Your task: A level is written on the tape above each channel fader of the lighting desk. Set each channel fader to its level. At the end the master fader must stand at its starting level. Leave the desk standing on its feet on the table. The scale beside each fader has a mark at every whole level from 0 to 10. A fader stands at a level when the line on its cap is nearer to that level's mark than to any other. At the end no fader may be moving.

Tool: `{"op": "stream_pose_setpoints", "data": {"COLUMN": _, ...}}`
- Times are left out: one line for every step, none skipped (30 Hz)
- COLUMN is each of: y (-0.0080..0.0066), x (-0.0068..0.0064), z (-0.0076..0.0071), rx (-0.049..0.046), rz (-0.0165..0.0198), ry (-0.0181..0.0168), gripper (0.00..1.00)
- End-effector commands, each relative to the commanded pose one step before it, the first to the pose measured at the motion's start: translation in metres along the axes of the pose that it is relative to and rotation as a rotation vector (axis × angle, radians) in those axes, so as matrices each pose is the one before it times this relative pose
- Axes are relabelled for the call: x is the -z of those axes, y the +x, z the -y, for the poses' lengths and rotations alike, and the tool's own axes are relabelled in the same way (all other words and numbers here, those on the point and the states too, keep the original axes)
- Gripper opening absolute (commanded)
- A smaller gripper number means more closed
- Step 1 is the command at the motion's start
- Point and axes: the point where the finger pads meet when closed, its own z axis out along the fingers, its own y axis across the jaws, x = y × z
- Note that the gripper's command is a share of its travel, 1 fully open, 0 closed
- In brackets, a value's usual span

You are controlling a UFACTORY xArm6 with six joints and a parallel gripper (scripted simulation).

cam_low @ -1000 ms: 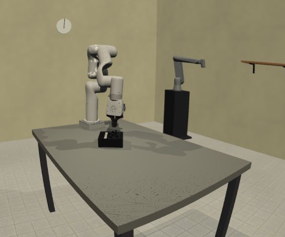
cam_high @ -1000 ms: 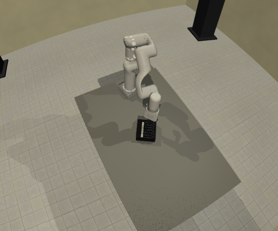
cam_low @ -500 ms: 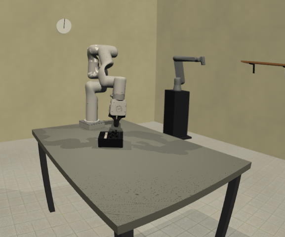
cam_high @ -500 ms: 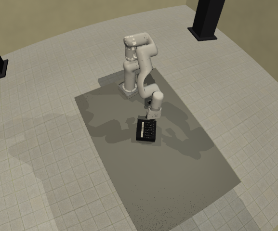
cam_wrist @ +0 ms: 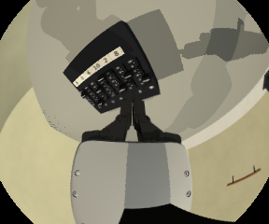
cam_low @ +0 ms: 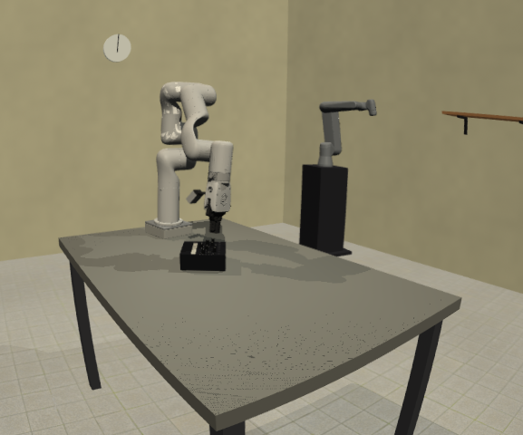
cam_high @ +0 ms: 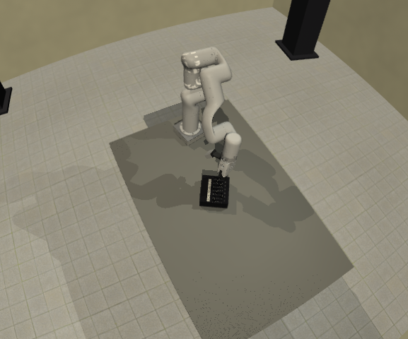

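Note:
The lighting desk [cam_high: 215, 191] is a small black box that stands flat on the grey table, close to the arm's base. It also shows in the exterior view [cam_low: 202, 255] and in the wrist view [cam_wrist: 111, 77]. A pale tape strip [cam_wrist: 99, 65] with written levels runs along one edge, with rows of small faders beside it. Written levels can be read in the wrist view, but the cap lines are too small to read. My gripper [cam_wrist: 133, 98] [cam_high: 223, 176] is shut with its fingertips together, pointing down just above the desk's edge nearest the arm's base. I cannot tell whether the tips touch a fader.
The arm's base plate [cam_low: 168, 228] stands on the table behind the desk. A second grey arm on a black pedestal [cam_low: 323, 206] stands off the table at the back right. A wooden wall shelf [cam_low: 490, 117] hangs far right.

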Motion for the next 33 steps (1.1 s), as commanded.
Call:
{"op": "stream_pose_setpoints", "data": {"y": -0.0014, "x": 0.00131, "z": 0.00046, "rx": 0.273, "rz": 0.0239, "ry": -0.05087, "gripper": 0.0}}
{"op": "stream_pose_setpoints", "data": {"y": -0.00001, "x": 0.0, "z": -0.00002, "rx": 0.03778, "rz": 0.00127, "ry": -0.00374, "gripper": 0.0}}
{"op": "stream_pose_setpoints", "data": {"y": -0.00001, "x": 0.0, "z": -0.00001, "rx": 0.03409, "rz": 0.00138, "ry": -0.00401, "gripper": 0.0}}
{"op": "stream_pose_setpoints", "data": {"y": 0.0, "x": 0.0, "z": 0.0, "rx": 0.03806, "rz": 0.0019, "ry": -0.00537, "gripper": 0.0}}
{"op": "stream_pose_setpoints", "data": {"y": 0.0, "x": 0.0, "z": 0.0, "rx": 0.04107, "rz": 0.00267, "ry": -0.00697, "gripper": 0.0}}
{"op": "stream_pose_setpoints", "data": {"y": 0.0, "x": 0.0, "z": 0.0, "rx": 0.0416, "rz": 0.00353, "ry": -0.00844, "gripper": 0.0}}
{"op": "stream_pose_setpoints", "data": {"y": 0.0, "x": 0.0, "z": 0.0, "rx": 0.04079, "rz": 0.00451, "ry": -0.00994, "gripper": 0.0}}
{"op": "stream_pose_setpoints", "data": {"y": 0.0, "x": 0.0, "z": 0.0, "rx": 0.03925, "rz": 0.00574, "ry": -0.01169, "gripper": 0.0}}
{"op": "stream_pose_setpoints", "data": {"y": 0.0, "x": 0.0, "z": 0.0, "rx": 0.00932, "rz": 0.00164, "ry": -0.00317, "gripper": 0.0}}
{"op": "stream_pose_setpoints", "data": {"y": 0.0, "x": 0.0, "z": 0.0, "rx": 0.0, "rz": 0.0, "ry": 0.0, "gripper": 0.0}}
{"op": "stream_pose_setpoints", "data": {"y": 0.0, "x": 0.0, "z": 0.0, "rx": 0.0, "rz": 0.0, "ry": 0.0, "gripper": 0.0}}
{"op": "stream_pose_setpoints", "data": {"y": 0.0, "x": 0.0, "z": 0.0, "rx": 0.0, "rz": 0.0, "ry": 0.0, "gripper": 0.0}}
{"op": "stream_pose_setpoints", "data": {"y": 0.0, "x": 0.0, "z": 0.0, "rx": 0.0, "rz": 0.0, "ry": 0.0, "gripper": 0.0}}
{"op": "stream_pose_setpoints", "data": {"y": 0.0, "x": 0.0, "z": 0.0, "rx": 0.0, "rz": 0.0, "ry": 0.0, "gripper": 0.0}}
{"op": "stream_pose_setpoints", "data": {"y": 0.0, "x": 0.0, "z": 0.0, "rx": 0.0, "rz": 0.0, "ry": 0.0, "gripper": 0.0}}
{"op": "stream_pose_setpoints", "data": {"y": 0.0, "x": 0.0, "z": 0.0, "rx": 0.0, "rz": 0.0, "ry": 0.0, "gripper": 0.0}}
{"op": "stream_pose_setpoints", "data": {"y": 0.0, "x": 0.0, "z": 0.0, "rx": 0.0, "rz": 0.0, "ry": 0.0, "gripper": 0.0}}
{"op": "stream_pose_setpoints", "data": {"y": 0.0, "x": 0.0, "z": 0.0, "rx": 0.0, "rz": 0.0, "ry": 0.0, "gripper": 0.0}}
{"op": "stream_pose_setpoints", "data": {"y": 0.0, "x": 0.0, "z": 0.0, "rx": 0.0, "rz": 0.0, "ry": 0.0, "gripper": 0.0}}
{"op": "stream_pose_setpoints", "data": {"y": 0.0, "x": 0.0, "z": 0.0, "rx": 0.0, "rz": 0.0, "ry": 0.0, "gripper": 0.0}}
{"op": "stream_pose_setpoints", "data": {"y": 0.0, "x": 0.0, "z": 0.0, "rx": 0.0, "rz": 0.0, "ry": 0.0, "gripper": 0.0}}
{"op": "stream_pose_setpoints", "data": {"y": 0.0, "x": 0.0, "z": 0.0, "rx": 0.0, "rz": 0.0, "ry": 0.0, "gripper": 0.0}}
{"op": "stream_pose_setpoints", "data": {"y": 0.0, "x": 0.0, "z": 0.0, "rx": 0.0, "rz": 0.0, "ry": 0.0, "gripper": 0.0}}
{"op": "stream_pose_setpoints", "data": {"y": 0.0, "x": 0.0, "z": 0.0, "rx": 0.0, "rz": 0.0, "ry": 0.0, "gripper": 0.0}}
{"op": "stream_pose_setpoints", "data": {"y": 0.0, "x": 0.0, "z": 0.0, "rx": 0.0, "rz": 0.0, "ry": 0.0, "gripper": 0.0}}
{"op": "stream_pose_setpoints", "data": {"y": 0.0, "x": 0.0, "z": 0.0, "rx": 0.0, "rz": 0.0, "ry": 0.0, "gripper": 0.0}}
{"op": "stream_pose_setpoints", "data": {"y": 0.0, "x": 0.0, "z": 0.0, "rx": 0.0, "rz": 0.0, "ry": 0.0, "gripper": 0.0}}
{"op": "stream_pose_setpoints", "data": {"y": 0.0, "x": 0.0, "z": 0.0, "rx": 0.0, "rz": 0.0, "ry": 0.0, "gripper": 0.0}}
{"op": "stream_pose_setpoints", "data": {"y": 0.0, "x": 0.0, "z": 0.0, "rx": 0.0, "rz": 0.0, "ry": 0.0, "gripper": 0.0}}
{"op": "stream_pose_setpoints", "data": {"y": 0.0, "x": 0.0, "z": 0.0, "rx": 0.0, "rz": 0.0, "ry": 0.0, "gripper": 0.0}}
{"op": "stream_pose_setpoints", "data": {"y": 0.0, "x": 0.0, "z": 0.0, "rx": 0.0, "rz": 0.0, "ry": 0.0, "gripper": 0.0}}
{"op": "stream_pose_setpoints", "data": {"y": 0.0, "x": 0.0, "z": 0.0, "rx": 0.0, "rz": 0.0, "ry": 0.0, "gripper": 0.0}}
{"op": "stream_pose_setpoints", "data": {"y": 0.0, "x": 0.0, "z": 0.0, "rx": 0.0, "rz": 0.0, "ry": 0.0, "gripper": 0.0}}
